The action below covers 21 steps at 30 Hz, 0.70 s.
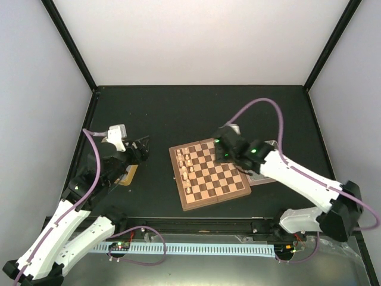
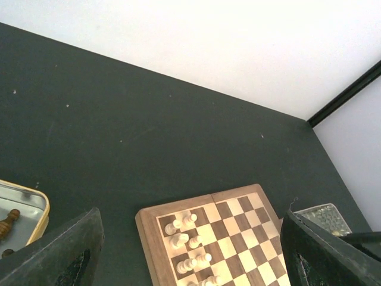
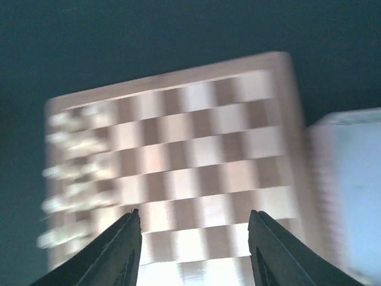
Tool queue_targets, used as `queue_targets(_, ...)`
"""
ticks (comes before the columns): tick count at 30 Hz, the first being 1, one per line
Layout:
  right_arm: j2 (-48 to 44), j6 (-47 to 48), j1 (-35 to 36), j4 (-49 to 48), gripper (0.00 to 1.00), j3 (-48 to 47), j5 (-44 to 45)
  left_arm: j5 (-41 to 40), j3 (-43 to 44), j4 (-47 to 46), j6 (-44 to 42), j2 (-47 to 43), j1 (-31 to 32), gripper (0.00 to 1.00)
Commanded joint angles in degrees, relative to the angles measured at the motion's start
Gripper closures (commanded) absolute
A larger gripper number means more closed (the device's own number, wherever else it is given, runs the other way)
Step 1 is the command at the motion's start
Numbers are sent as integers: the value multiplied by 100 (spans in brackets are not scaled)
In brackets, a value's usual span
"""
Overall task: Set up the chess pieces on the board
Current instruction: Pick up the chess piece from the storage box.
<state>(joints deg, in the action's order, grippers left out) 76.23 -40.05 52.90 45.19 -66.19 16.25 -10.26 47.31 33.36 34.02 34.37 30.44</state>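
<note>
The wooden chessboard [image 1: 209, 174] lies mid-table, with several pale tan pieces [image 1: 186, 167] in two columns along its left side. They also show in the left wrist view [image 2: 186, 238] on the board [image 2: 238, 238]. My right gripper [image 1: 221, 149] hovers over the board's far right part, open and empty; its view of the board [image 3: 178, 155] is blurred. My left gripper [image 1: 141, 149] is open and empty, left of the board above the gold tin [image 1: 128, 174]. A dark brown piece [image 2: 8, 221] lies in that tin [image 2: 27, 208].
A pinkish tray [image 1: 269, 173] lies against the board's right edge, under my right arm, and shows in the left wrist view [image 2: 324, 215] and the right wrist view [image 3: 348, 185]. Black frame posts and white walls enclose the dark table.
</note>
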Motion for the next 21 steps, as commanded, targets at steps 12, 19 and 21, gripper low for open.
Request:
queue_targets(12,189,1177,-3002,-648,49,1610,-1103,689,-46,-609,-134,566,-47,17)
queue_targets(19,784,1133,-3124,-869,72,1402,-955,666,-55,-615,-145,636,-60,17)
queue_targets(21,886,1176,-3144,-898,75,1350,-1058,672,-40,-634,-165,677,-55,16)
